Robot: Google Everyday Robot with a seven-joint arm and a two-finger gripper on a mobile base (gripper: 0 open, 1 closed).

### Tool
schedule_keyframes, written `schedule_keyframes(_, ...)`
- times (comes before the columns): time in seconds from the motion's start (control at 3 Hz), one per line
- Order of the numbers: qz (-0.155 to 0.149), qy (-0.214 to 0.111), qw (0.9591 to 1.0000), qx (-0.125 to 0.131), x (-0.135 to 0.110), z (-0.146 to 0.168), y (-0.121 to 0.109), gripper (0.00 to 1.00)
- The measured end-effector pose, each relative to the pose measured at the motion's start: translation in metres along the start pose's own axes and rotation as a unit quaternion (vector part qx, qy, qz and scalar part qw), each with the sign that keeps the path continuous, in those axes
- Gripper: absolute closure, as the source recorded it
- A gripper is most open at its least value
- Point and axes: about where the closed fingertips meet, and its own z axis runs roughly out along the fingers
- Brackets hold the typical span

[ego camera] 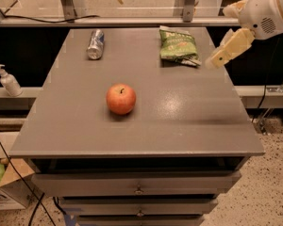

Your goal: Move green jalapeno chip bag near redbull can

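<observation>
The green jalapeno chip bag [178, 45] lies flat at the far right of the grey table [179, 121]. The redbull can [95, 44] lies on its side at the far left, well apart from the bag. My gripper [218, 58] hangs in the air at the table's right edge, just right of the bag and not touching it. It holds nothing that I can see.
A red apple [120, 98] stands in the middle of the table, nearer the front. A white pump bottle [8, 80] stands on a lower shelf to the left. Drawers run under the table top. A rail with posts runs behind the table.
</observation>
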Motion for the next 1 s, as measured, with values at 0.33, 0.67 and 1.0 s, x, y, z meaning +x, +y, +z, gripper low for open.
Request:
schedule_keyframes(0.33, -0.002, -0.016, 0.9999, 0.006, -0.007, 0.016, -0.010, 0.00)
schedule_keyframes(0.67, -0.010, -0.031, 0.9994, 0.005, -0.018, 0.050, -0.027, 0.00)
schedule_keyframes(1.0, -0.005, -0.043, 0.9990, -0.002, -0.023, 0.086, -0.042, 0.00)
